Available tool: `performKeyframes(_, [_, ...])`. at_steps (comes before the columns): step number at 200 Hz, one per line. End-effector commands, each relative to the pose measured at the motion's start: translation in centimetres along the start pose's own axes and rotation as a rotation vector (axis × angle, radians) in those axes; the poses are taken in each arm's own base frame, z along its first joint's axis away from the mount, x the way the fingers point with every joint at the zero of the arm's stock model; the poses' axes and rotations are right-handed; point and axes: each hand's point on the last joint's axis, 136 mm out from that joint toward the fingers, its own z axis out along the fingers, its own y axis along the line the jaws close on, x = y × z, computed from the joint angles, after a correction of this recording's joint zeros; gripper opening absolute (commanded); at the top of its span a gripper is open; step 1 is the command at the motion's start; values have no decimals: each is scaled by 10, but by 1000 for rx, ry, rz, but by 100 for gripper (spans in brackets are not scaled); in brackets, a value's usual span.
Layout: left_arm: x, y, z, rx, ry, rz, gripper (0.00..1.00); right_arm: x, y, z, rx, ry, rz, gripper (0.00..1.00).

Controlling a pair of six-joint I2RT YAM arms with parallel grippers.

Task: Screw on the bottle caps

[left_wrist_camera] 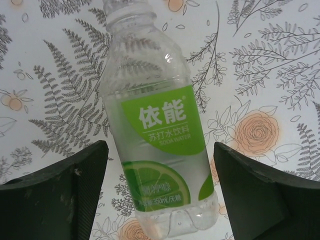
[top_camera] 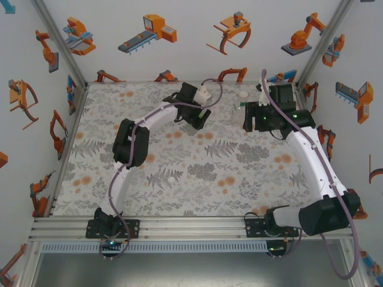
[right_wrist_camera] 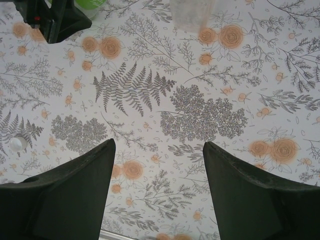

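Top and wrist views of the table [top_camera: 90, 197], far half. The left claw [top_camera: 200, 118] [left_wrist_camera: 159, 144] is spread wide around the green-label bottle [left_wrist_camera: 160, 125]. Both fingers [left_wrist_camera: 75, 195] stand apart from the bottle's sides, with a strip of cloth showing on each flank. The bottle's base is toward the camera and its neck points away, its mouth cut by the frame's top edge. The right claw [top_camera: 251, 116] [right_wrist_camera: 158, 142] is likewise wide and holds nothing, with patterned cloth between its fingers [right_wrist_camera: 250, 195]. The clear bottle [top_camera: 236, 113] [right_wrist_camera: 192, 12] stands between the two claws, nearer the right one and apart from its fingertips. One white cap [top_camera: 172, 179] [right_wrist_camera: 17, 144] lies alone mid-table, well apart from both claws and both bottles, with open cloth on every side. A second whitish cap [top_camera: 243, 94] sits on top of the clear bottle. Printed walls [top_camera: 179, 42] bound the table at left, far and right, and the rail [top_camera: 191, 226] carrying the arm bases bounds the near edge.
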Motion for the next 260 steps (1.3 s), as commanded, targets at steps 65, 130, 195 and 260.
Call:
performKeyframes(65, [23, 0, 9, -86, 101, -134, 73, 2, 4, -2, -20, 14, 11, 65])
performKeyframes(130, [29, 2, 16, -99, 122, -136, 71, 5, 4, -4, -15, 24, 4, 65])
performKeyframes(195, [33, 0, 26, -72, 132, -140, 69, 3, 5, -7, -22, 24, -9, 65])
performKeyframes(260, [15, -7, -1, -46, 53, -110, 30, 6, 5, -9, -20, 16, 1, 64])
